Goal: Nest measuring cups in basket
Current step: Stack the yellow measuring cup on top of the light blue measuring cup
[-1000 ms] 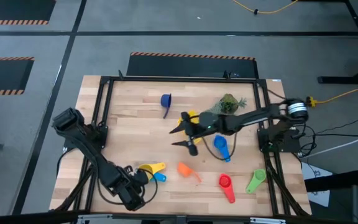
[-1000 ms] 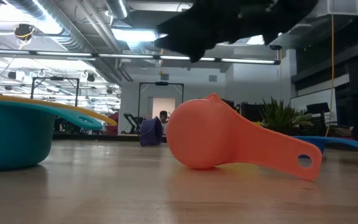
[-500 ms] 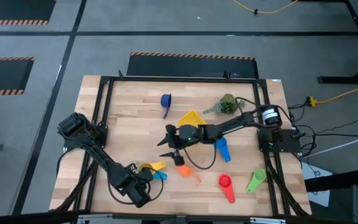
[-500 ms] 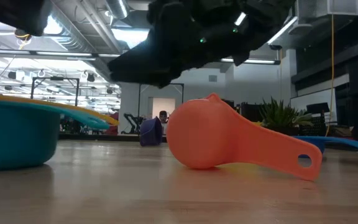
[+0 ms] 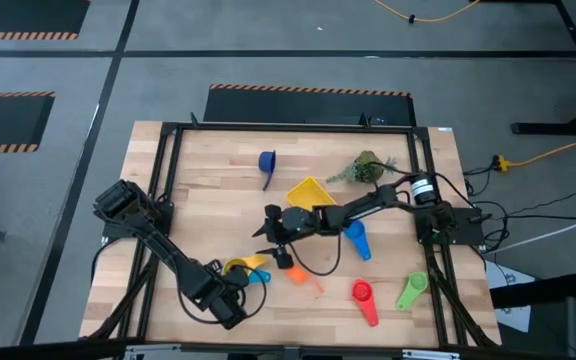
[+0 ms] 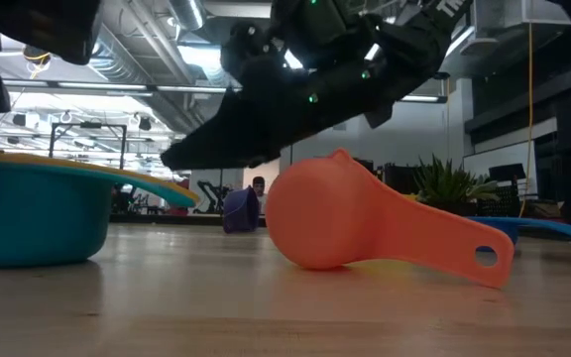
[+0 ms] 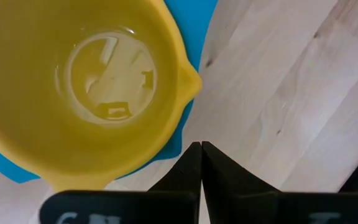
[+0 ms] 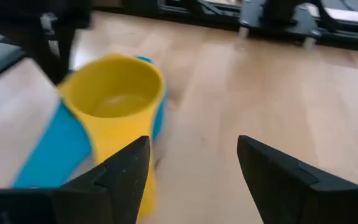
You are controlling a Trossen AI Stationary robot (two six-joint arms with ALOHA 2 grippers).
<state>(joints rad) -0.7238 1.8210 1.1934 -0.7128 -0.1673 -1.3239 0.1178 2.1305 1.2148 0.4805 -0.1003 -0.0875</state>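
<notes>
The table [image 5: 218, 195] is pale wood with visible grain and a faint sheen; the yellow measuring cup [image 7: 86, 87] is smooth glossy plastic; the orange measuring cup [image 6: 365, 223] looks matt plastic; the frame [image 5: 288, 127] is dark metal.

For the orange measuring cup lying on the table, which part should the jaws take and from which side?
Probably the flat handle of the orange measuring cup, taken from above across its narrow width. It lies low and thin on the table, while the bowl is round. The right gripper, open, is nearest.
</notes>
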